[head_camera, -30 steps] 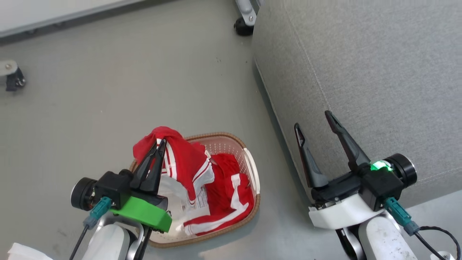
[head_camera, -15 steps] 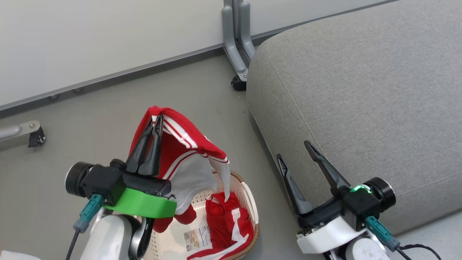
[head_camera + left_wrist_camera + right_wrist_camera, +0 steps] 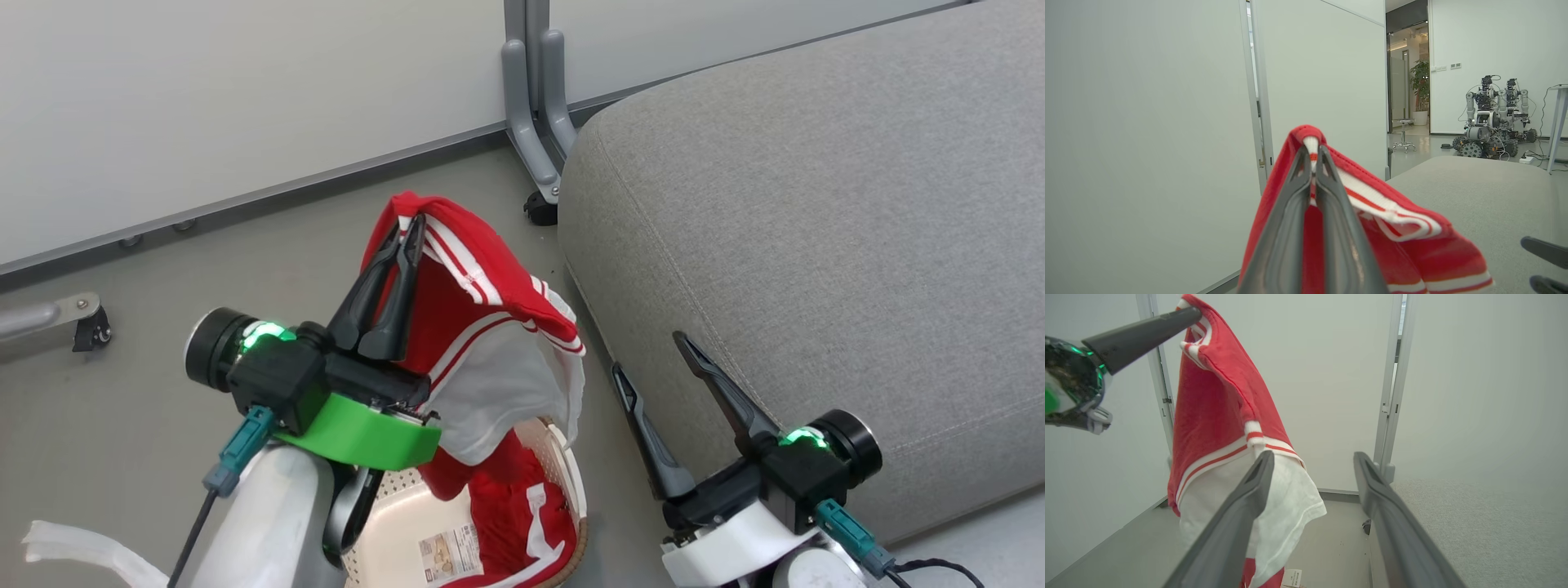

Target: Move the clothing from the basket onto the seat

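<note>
Grey floor (image 3: 245,269), pale wall panels at the far side. We list:
- one red garment (image 3: 457,302), white-striped, hanging above the basket (image 3: 392,527), pinched at its top fold by our left gripper (image 3: 408,224), whose fingers are clamped together on the cloth;
- second garment (image 3: 510,523), red and white, lying inside the basket beside a paper label (image 3: 445,551);
- seat (image 3: 816,204), large and grey, right of the basket;
- right gripper (image 3: 649,353), fingers spread wide, empty, near the seat's left edge.
</note>
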Available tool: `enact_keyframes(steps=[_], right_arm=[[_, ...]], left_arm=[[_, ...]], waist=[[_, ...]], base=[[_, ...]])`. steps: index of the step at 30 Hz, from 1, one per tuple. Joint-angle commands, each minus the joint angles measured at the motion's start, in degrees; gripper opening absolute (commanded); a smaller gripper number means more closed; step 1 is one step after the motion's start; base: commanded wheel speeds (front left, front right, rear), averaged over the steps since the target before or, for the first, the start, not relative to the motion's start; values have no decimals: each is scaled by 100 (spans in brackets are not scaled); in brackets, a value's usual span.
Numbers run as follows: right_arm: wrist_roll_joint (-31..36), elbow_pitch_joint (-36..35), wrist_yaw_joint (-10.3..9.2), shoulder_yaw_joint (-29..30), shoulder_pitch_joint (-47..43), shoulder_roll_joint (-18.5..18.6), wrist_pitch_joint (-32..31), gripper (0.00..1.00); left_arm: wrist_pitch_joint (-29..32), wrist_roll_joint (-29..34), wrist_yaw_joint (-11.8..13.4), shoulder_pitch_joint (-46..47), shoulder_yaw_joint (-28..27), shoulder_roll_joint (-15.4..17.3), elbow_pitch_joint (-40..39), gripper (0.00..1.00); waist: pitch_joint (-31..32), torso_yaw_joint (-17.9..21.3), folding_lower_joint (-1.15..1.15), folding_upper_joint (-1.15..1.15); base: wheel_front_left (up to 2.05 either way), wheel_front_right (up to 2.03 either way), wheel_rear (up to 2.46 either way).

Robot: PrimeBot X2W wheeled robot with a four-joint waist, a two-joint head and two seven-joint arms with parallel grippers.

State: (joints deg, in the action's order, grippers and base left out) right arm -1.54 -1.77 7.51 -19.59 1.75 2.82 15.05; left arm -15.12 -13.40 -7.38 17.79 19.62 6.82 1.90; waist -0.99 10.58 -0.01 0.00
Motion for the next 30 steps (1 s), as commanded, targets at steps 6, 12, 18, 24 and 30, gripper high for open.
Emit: enact_keyframes(steps=[6, 12, 18, 24, 30], right_arm=[[-94, 22, -4, -291, 256, 13, 20, 100], [-32, 252, -4, -497, 469, 14, 20, 100], [-101, 397, -4, -515, 613, 12, 20, 100], [-36, 413, -4, -350, 744, 16, 20, 100], [93, 283, -4, -67, 835, 10, 20, 100]], left_arm=[[-5, -87, -20, 239, 345, -116, 54, 0], [-5, -116, -20, 411, 767, -183, 99, 0], [-5, -138, -20, 474, 1134, -221, 111, 0], [-5, -142, -20, 537, 1471, -164, 82, 0], [-4, -173, -20, 534, 1699, -82, 109, 0]], waist=[[16, -40, 1, 0], [14, -80, 1, 0], [8, -131, 1, 0], [-4, -176, 1, 0], [-28, -202, 1, 0]], base=[[0, 0, 0], [0, 0, 0], [0, 0, 0], [0, 0, 0], [0, 0, 0]])
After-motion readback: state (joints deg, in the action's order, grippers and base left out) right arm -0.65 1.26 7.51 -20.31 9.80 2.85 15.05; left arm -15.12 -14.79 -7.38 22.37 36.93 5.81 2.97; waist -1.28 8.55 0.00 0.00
